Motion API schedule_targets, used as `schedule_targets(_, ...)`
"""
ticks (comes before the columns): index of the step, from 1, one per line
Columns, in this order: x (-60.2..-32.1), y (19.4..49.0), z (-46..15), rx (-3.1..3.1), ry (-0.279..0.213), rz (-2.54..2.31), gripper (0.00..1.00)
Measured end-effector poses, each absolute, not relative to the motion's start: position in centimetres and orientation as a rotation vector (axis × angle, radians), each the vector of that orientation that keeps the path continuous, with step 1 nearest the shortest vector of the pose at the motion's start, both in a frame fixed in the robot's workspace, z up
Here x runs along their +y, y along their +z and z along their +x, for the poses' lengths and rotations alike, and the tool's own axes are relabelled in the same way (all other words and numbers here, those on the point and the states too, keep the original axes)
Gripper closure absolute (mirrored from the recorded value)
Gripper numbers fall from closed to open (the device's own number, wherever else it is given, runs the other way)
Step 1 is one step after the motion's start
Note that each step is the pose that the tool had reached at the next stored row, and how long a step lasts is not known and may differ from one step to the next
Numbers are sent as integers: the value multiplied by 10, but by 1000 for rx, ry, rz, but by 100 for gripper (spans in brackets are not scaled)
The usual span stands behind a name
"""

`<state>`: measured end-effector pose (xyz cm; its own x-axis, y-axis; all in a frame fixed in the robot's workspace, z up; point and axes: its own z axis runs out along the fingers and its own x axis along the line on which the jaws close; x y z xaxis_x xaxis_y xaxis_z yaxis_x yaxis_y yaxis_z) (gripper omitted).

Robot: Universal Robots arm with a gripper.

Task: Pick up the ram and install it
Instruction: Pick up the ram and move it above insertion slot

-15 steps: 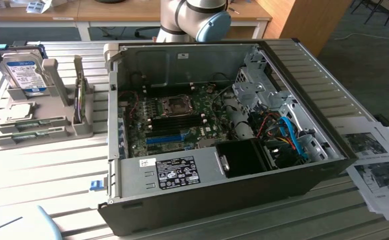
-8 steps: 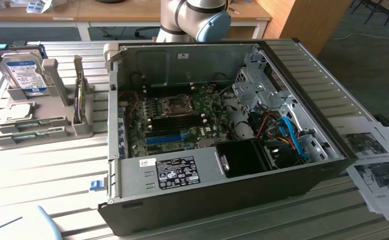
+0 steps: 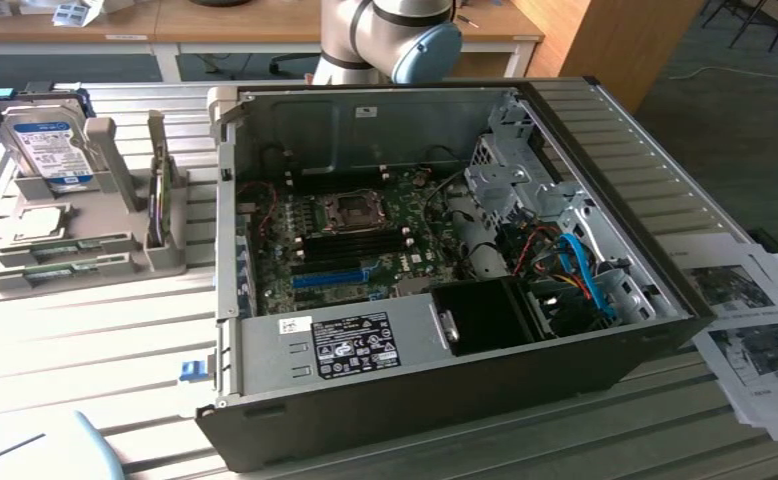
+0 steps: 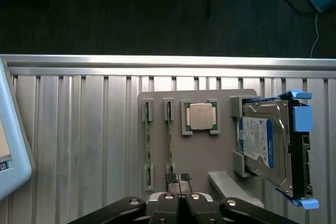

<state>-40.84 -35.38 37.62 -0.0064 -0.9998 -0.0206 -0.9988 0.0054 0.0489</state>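
Observation:
Two ram sticks, thin and green, stand on edge in a grey holder: one ram stick nearer the holder's outer side, the other ram stick beside it. My gripper is shut with nothing between its fingers, and its tips hover over one end of the second stick. In the exterior view the ram sticks lie at the front of the holder, on the exterior view's left. The open computer case holds the motherboard, with black memory slots.
A silver, blue-labelled hard drive stands in the holder beside a processor chip. A bright blue slot lies below the memory slots. Papers lie at the exterior view's right. The ribbed metal table carries everything.

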Motion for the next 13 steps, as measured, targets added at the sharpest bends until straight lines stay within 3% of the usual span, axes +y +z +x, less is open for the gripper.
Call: schedule_targets(13, -354, 376, -408, -2129, -75, 2279, 91)
